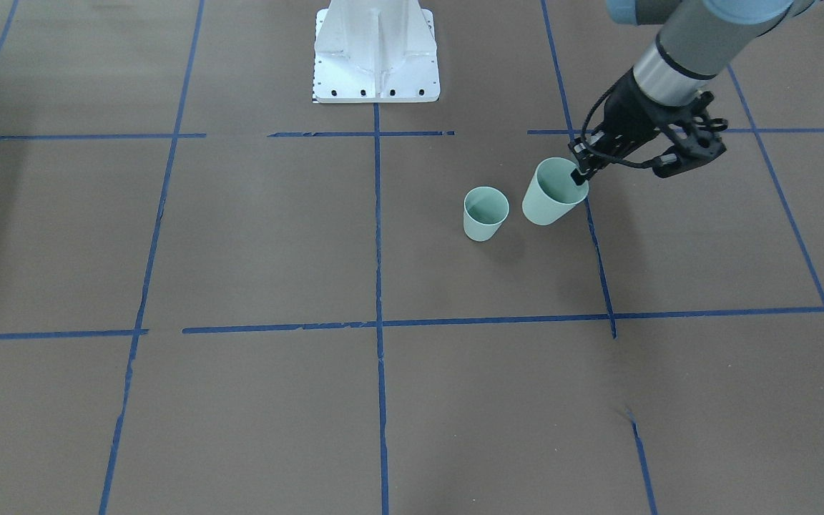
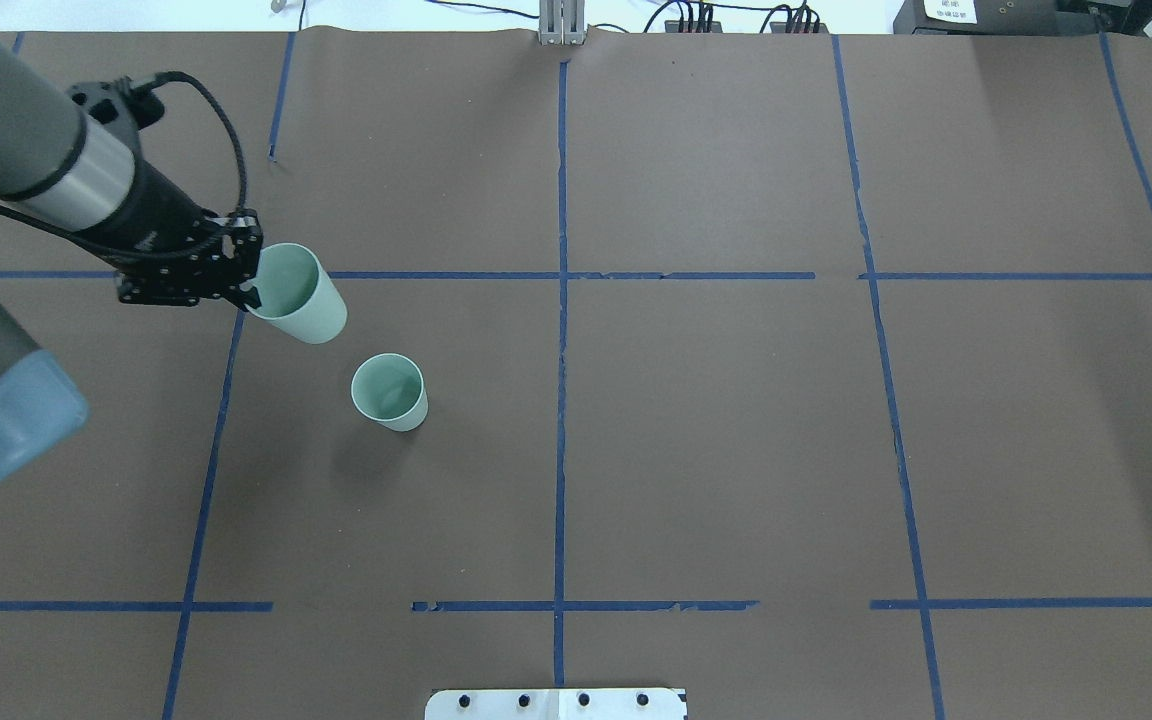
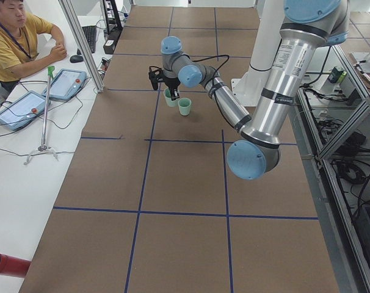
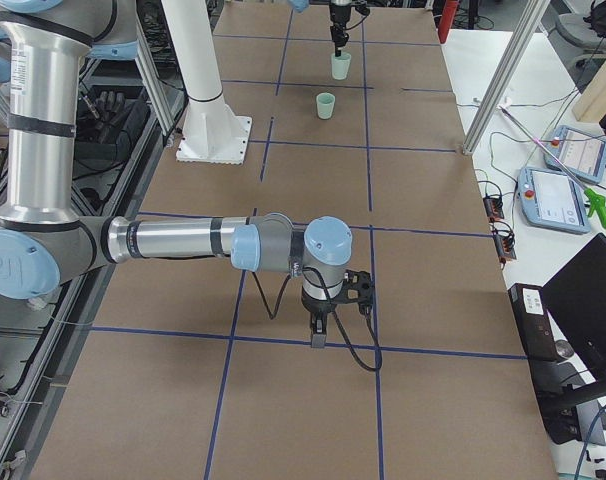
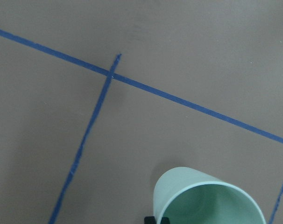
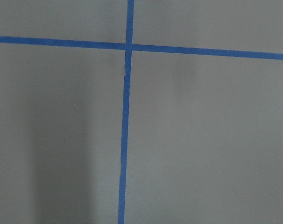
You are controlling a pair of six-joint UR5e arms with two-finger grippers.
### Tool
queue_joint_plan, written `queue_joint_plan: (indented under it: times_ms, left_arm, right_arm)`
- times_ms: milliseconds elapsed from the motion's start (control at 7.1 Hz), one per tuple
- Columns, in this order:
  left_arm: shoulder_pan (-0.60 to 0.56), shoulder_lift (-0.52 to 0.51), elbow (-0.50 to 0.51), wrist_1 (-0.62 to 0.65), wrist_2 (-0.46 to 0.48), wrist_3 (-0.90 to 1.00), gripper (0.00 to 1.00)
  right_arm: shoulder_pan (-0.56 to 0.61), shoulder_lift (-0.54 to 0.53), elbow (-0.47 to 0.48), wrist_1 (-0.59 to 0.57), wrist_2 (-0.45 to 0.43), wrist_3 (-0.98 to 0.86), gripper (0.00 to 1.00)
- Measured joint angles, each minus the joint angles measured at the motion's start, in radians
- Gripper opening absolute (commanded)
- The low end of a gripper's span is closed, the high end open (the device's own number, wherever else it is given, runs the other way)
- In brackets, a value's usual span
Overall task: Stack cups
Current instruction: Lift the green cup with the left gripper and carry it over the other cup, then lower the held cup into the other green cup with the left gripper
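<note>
2 small pale mint-green tapered plastic cups: 1 tilted cup, pinched at the rim, and 1 upright cup just beside it. 2 grey robot arms with pale blue joint caps: left arm, right arm. 2 black two-finger grippers: left gripper, right gripper. 1 white pedestal base. 1 brown paper-covered table with a grid of blue tape lines, 2 crosswise rows in the overhead view. 1 seated person in a yellow shirt. 2 tablet-like pendants: nearer pendant, farther pendant. 1 red tube.

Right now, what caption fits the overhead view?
Left gripper holds a tilted pale mint-green plastic cup beside its upright twin.
</note>
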Motion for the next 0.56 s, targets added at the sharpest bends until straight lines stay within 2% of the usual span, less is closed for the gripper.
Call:
queue_joint_plan:
  times_ms: [141,563]
  left_arm:
    - [0.044,-0.037,0.032,0.001,0.035,-0.049,0.0]
    - [0.103,-0.053,0.052,0.002,0.086,-0.085,0.0]
  right_arm:
    - [0.0,0.0,0.0,0.0,0.0,0.0,1.0]
    - [0.001,0.0,0.0,0.0,0.0,0.0,1.0]
